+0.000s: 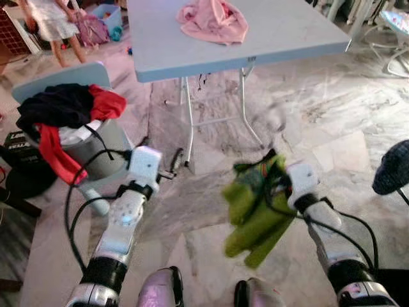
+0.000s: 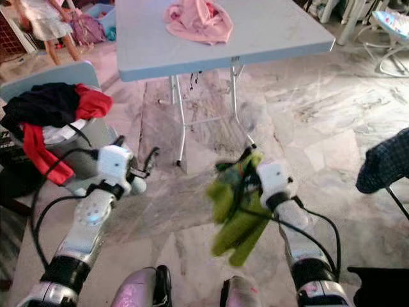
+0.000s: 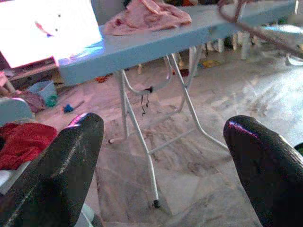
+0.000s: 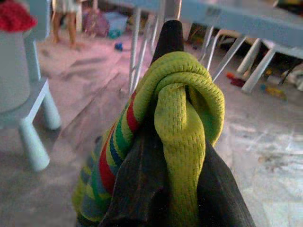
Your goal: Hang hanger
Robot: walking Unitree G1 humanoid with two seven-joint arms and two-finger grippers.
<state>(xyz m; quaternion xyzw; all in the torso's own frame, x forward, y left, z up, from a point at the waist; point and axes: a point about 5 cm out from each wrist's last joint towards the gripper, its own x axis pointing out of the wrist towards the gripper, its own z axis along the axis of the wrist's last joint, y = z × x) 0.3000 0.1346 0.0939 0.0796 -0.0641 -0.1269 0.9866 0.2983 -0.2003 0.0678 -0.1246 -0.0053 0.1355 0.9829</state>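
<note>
My right gripper (image 1: 271, 167) is shut on a yellow-green mesh garment (image 1: 255, 214) with red, blue and green stripes. The garment hangs bunched from the gripper above the marble floor, in front of the table. In the right wrist view the cloth (image 4: 182, 118) is wrapped tightly around the black fingers (image 4: 169, 35). My left gripper (image 1: 174, 165) is held out at the same height to the left, open and holding nothing. In the left wrist view its two fingertips (image 3: 61, 165) stand wide apart. I can make out a blurred hanger above the garment.
A light blue folding table (image 1: 281, 38) stands ahead with a pink garment (image 1: 213, 20) on it. On the left, a grey bin (image 1: 96, 150) piled with red, black and white clothes sits on a pale blue stool. A person (image 1: 54, 25) stands at the far left. A dark cloth (image 1: 391, 167) shows at the right edge.
</note>
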